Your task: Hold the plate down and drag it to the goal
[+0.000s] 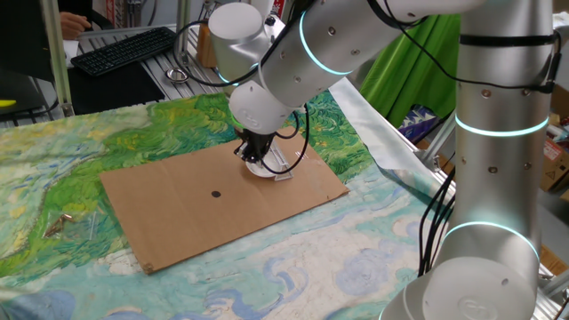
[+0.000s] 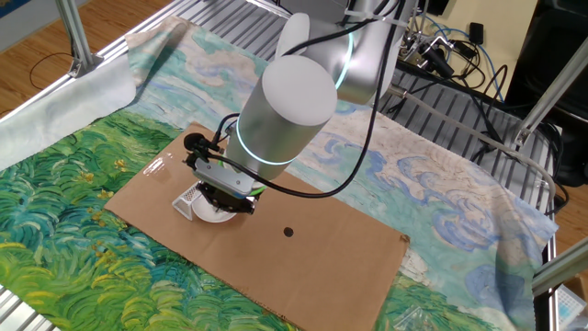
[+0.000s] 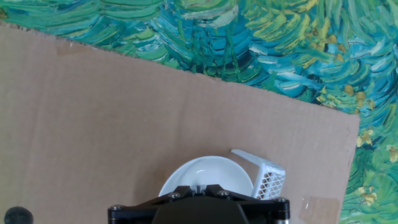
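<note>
White plate [image 3: 205, 174] sits right under the end effector [image 2: 225, 195], goal [image 3: 264, 174] touching its right edge; finger spread hidden.

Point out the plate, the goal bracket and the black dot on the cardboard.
plate [image 3: 205, 172]: hand view, bare inner surface.
goal bracket [image 3: 269, 178]: hand view, meshed upright strip.
black dot [image 2: 288, 232]: the other fixed view, its centre.

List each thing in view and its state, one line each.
plate: flat on the cardboard, under the gripper, beside the goal.
goal: standing on the cardboard, right by the plate's rim.
gripper: down over the plate; jaws hidden.
cardboard: flat on the cloth.
</note>
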You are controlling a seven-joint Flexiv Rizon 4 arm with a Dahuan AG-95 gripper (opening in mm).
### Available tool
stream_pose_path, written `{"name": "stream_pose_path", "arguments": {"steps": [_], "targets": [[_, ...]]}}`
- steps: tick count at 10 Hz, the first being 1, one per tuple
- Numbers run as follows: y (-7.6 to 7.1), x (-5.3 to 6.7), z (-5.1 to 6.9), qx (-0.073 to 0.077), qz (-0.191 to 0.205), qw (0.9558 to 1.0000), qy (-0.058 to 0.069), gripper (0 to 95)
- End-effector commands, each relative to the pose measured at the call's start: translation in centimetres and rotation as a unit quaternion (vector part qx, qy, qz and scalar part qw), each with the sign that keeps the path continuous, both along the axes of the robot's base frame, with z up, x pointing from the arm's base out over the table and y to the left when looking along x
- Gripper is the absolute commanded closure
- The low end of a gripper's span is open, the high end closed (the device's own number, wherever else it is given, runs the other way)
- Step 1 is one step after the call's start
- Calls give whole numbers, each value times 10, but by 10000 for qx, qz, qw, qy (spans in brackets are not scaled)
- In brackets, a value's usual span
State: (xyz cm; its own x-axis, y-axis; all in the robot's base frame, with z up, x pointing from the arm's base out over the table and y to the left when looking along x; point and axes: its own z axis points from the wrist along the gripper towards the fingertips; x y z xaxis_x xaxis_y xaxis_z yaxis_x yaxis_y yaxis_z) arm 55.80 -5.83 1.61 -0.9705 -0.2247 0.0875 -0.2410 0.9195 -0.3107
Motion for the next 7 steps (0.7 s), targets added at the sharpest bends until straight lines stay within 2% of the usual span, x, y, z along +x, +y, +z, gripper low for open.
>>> {"name": "stream_pose_path", "arguments": {"steps": [1, 3, 6, 7], "targets": [[0, 1, 0, -3, 3, 10000, -13, 950], [0, 1, 0, 97, -46, 9999, 25, 950], [4, 0, 1, 420, -251, 9988, 82, 950], [7, -1, 2, 428, -289, 9986, 98, 950]]}}
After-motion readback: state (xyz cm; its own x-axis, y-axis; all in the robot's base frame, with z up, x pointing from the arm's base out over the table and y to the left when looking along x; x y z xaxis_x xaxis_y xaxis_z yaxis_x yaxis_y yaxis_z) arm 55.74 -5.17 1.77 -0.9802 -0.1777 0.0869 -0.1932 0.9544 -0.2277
